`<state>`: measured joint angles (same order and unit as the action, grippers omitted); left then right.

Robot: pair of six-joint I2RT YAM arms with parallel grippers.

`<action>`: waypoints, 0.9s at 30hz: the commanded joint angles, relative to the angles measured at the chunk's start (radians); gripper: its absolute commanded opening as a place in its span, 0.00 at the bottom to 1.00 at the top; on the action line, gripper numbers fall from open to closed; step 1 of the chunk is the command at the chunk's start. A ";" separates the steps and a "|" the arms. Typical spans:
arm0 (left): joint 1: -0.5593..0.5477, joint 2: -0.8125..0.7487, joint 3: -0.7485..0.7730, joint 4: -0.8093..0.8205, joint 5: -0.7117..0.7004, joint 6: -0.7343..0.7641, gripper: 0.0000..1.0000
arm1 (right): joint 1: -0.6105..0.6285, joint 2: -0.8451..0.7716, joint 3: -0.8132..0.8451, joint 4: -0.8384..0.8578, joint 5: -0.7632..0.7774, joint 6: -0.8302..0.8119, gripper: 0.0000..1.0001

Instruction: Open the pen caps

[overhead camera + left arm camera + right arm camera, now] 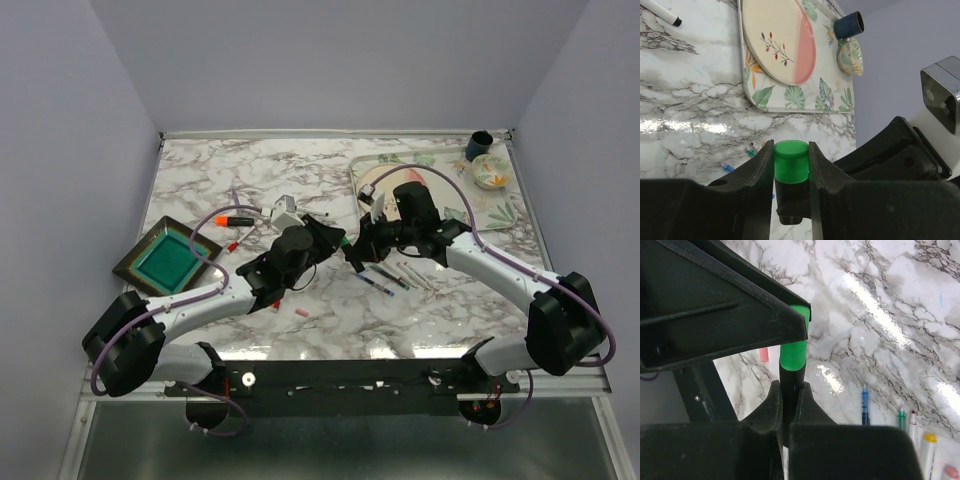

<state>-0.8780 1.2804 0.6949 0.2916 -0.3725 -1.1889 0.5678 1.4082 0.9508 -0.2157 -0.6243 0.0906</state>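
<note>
A thick black highlighter with a green cap (342, 241) is held between my two grippers above the table's middle. My left gripper (791, 162) is starting to open around the green cap (791, 161). My right gripper (789, 405) is shut on the highlighter's black body (790, 385), just below the green cap (793, 354). The cap sits on the body. An orange-capped black highlighter (234, 218) lies at the left. A small pink cap (300, 313) lies near the front, and it also shows in the right wrist view (763, 354). Several slim pens (392, 277) lie under my right arm.
A dark square dish with a teal centre (167, 259) sits at the left. A leaf-patterned tray (500, 210) with a plate (782, 37) is at the back right, with a small bowl (490, 171) and a dark cup (479, 144). A small white and grey camera sits on my left arm.
</note>
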 commanded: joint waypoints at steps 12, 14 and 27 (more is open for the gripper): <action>0.117 -0.148 -0.233 0.330 0.296 0.092 0.77 | 0.003 0.005 0.108 -0.269 -0.210 -0.443 0.00; 0.116 -0.151 -0.233 0.323 0.300 0.089 0.77 | 0.003 0.006 0.105 -0.261 -0.195 -0.443 0.01; 0.010 -0.082 -0.146 0.189 0.164 0.042 0.70 | 0.003 0.009 0.089 -0.198 -0.134 -0.359 0.01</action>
<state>-0.8371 1.1656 0.5018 0.5564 -0.1295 -1.1301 0.5743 1.4139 1.0340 -0.4431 -0.7902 -0.2970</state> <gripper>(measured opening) 0.740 0.072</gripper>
